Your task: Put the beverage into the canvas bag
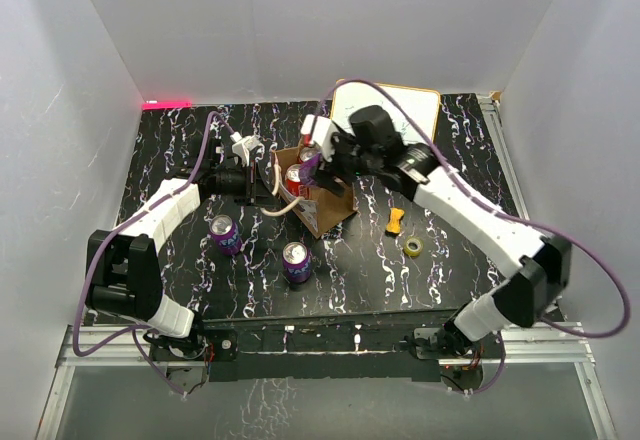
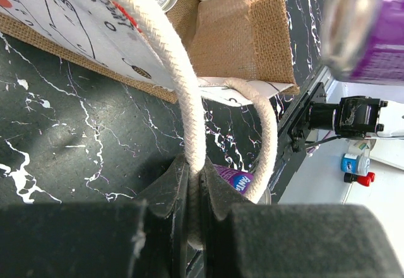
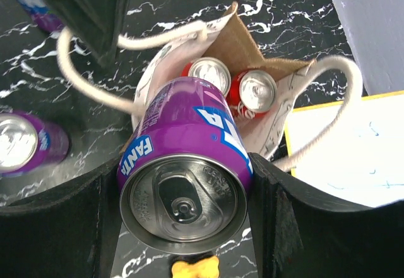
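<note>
The canvas bag (image 1: 322, 203) stands open mid-table, tan with a whitish patterned side. It also shows in the right wrist view (image 3: 249, 50) with two red cans (image 3: 255, 91) inside. My right gripper (image 3: 184, 196) is shut on a purple Fanta can (image 3: 183, 148) and holds it above the bag's mouth; in the top view the gripper (image 1: 318, 163) is over the bag. My left gripper (image 2: 197, 193) is shut on the bag's cream rope handle (image 2: 170, 63), pulling it to the left; in the top view it is left of the bag (image 1: 262, 185).
Two more purple cans (image 1: 223, 231) (image 1: 295, 260) stand in front of the bag to the left. A yellow-orange piece (image 1: 396, 220) and a tape roll (image 1: 413, 247) lie to the right. A whiteboard (image 1: 395, 110) lies behind the bag.
</note>
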You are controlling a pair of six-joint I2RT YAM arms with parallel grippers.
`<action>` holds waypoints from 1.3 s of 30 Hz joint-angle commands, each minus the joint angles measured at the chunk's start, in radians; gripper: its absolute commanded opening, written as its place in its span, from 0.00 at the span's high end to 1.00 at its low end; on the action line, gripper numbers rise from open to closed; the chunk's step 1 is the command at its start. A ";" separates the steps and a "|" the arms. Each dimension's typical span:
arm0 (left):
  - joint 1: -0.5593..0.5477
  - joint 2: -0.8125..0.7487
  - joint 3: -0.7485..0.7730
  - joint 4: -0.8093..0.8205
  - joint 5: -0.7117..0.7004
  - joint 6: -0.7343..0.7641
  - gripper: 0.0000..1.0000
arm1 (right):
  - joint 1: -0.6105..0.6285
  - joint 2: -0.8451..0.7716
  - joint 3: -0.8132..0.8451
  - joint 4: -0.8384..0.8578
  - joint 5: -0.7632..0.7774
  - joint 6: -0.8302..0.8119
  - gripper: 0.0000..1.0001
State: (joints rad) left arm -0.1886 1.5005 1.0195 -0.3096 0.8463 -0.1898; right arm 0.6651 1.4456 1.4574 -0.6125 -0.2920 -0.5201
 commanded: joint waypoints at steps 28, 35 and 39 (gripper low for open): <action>0.004 -0.047 0.035 -0.019 -0.007 0.022 1.00 | 0.029 0.167 0.152 -0.058 0.351 0.108 0.84; 0.003 -0.052 0.030 -0.016 -0.015 0.022 1.00 | -0.016 0.181 0.161 -0.151 0.261 0.107 0.86; 0.003 -0.052 0.028 -0.014 -0.018 0.022 1.00 | -0.024 0.219 0.205 -0.150 0.257 0.120 0.86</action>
State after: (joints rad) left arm -0.1886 1.4918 1.0218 -0.3145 0.8234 -0.1818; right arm 0.6525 1.6894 1.5894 -0.7979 -0.0235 -0.4141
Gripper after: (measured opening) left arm 0.051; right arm 0.687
